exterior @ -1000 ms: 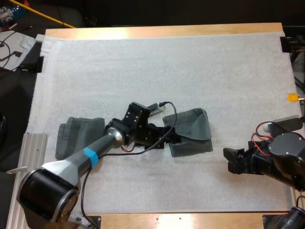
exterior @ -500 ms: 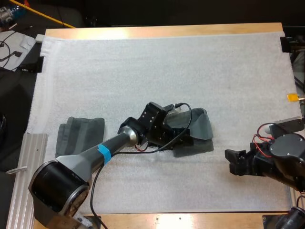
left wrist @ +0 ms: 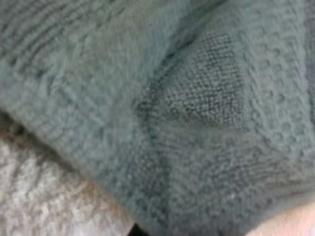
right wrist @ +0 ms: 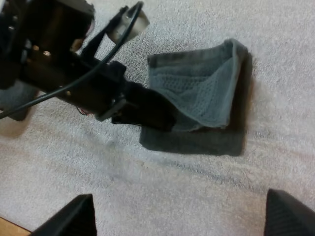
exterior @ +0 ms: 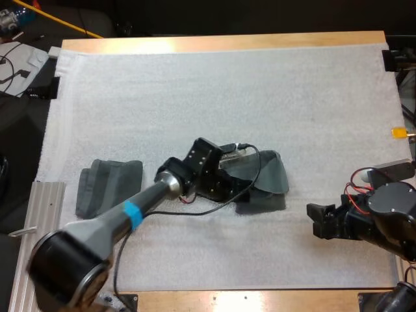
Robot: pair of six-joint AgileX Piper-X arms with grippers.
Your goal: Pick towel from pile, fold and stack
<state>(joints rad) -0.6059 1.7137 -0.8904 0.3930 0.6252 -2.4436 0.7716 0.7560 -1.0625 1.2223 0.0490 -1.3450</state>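
Observation:
A dark grey-green towel lies half folded on the white mat, right of centre. My left gripper is at its left edge, shut on the upper layer, which stands raised off the lower one. In the left wrist view the towel's knit is pressed up close. The right wrist view has the same towel with its flap lifted where the left gripper meets it. My right gripper hovers to the right of the towel, open, its fingers wide apart over bare mat.
A second towel, folded flat, lies at the mat's left side. The white mat covers most of the wooden table. A metal rail runs along the front left edge.
My left arm pushed right into the towel, then drew back slightly left with its edge; the upper layer has bunched and lifted. The right arm has not moved.

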